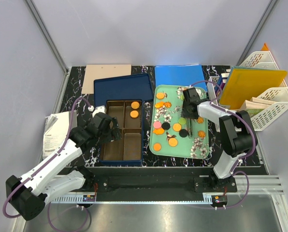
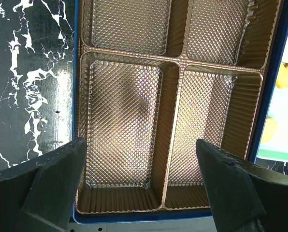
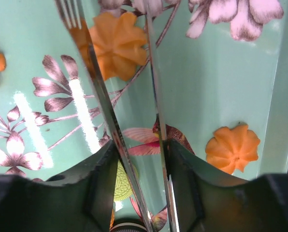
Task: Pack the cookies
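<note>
Mint-green tray [image 1: 182, 149] holding most cookies [image 1: 177, 127]: mainly orange, some pink, green, black. Blue box [image 1: 122, 162] sitting beside it; gold insert [image 2: 124, 111] carrying two orange cookies [image 1: 135, 104] in far-right compartment, near compartments lying bare. Am judging pick step underway. Left gripper [image 2: 140, 145] hovering over insert, spread wide, holding nothing. Right gripper [image 3: 141, 154] pinching metal tongs [image 3: 103, 106], orange cookie [image 3: 117, 43] sitting between blades. Next move calling for firmer squeeze, lift, carry to box.

The hand [image 3: 141, 152] grips tongs [image 3: 104, 110] straddling 1 orange cookie [image 3: 117, 44] on a tray [image 3: 209, 79].
</note>
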Robot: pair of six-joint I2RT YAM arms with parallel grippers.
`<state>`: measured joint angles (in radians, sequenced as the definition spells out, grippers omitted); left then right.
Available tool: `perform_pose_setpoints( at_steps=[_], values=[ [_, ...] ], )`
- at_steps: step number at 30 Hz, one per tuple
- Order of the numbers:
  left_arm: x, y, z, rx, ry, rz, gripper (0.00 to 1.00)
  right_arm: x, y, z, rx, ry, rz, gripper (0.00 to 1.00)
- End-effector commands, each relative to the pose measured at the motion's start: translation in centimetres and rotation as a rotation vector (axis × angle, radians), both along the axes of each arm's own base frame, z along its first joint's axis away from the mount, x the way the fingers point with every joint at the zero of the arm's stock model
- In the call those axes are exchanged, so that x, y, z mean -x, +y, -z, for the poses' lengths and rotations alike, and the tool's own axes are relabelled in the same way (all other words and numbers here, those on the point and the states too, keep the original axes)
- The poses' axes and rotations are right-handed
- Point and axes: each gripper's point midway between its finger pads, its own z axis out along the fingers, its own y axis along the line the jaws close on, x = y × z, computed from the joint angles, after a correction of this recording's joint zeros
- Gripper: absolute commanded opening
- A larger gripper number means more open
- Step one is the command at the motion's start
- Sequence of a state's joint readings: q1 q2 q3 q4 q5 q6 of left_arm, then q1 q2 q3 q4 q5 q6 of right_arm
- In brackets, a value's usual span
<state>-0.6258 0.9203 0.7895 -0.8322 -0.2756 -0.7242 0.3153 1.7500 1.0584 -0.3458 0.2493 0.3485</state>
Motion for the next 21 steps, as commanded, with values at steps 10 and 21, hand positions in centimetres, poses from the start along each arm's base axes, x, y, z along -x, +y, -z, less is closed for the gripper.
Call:
perform_pose_setpoints(
  at_steps=[10, 21],
  values=[
    [-1.2, -1.2, -1.2, 0.030, -0.037, 0.026, 0.99, 1.8, -1.3, -7.4, -0.041, -0.073, 0.093, 0.45],
    [-1.5, -2.1, -1.4, 0.061, -0.037, 0.035, 0.99, 4.4, -1.4, -12.6, -0.087, -0.113, 0.059, 0.45]
  ],
)
